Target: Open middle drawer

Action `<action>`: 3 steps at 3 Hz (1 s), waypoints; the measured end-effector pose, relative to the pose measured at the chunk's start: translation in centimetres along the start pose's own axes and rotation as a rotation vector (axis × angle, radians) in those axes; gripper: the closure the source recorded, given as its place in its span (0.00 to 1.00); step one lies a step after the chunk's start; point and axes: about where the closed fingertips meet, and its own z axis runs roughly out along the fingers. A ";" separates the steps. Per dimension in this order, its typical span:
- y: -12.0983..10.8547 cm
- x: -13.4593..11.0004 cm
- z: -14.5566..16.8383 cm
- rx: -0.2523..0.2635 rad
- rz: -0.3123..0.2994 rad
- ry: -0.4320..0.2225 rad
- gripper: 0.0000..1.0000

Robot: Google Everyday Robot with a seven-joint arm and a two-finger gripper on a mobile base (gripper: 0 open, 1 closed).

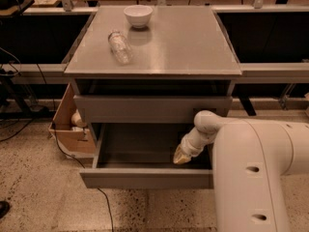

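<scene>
The grey cabinet has its top drawer nearly closed. Below it, the middle drawer is pulled well out. Its flat grey front faces me and its shallow grey box shows nothing inside. My gripper reaches down into the right side of this open drawer, its yellowish tip close to the drawer floor behind the front panel. My white arm fills the lower right and hides the drawer's right end. The lowest drawer is hidden under the open one.
A white bowl and a clear bottle lying on its side rest on the cabinet top. A cardboard box stands on the floor left of the cabinet, with a cable trailing across the speckled floor. Dark benches flank the cabinet.
</scene>
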 end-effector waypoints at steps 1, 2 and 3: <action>1.3 0.7 -0.3 -0.043 0.059 -0.100 1.00; 4.0 1.1 0.2 -0.101 0.109 -0.170 1.00; 8.3 0.6 1.4 -0.196 0.133 -0.224 1.00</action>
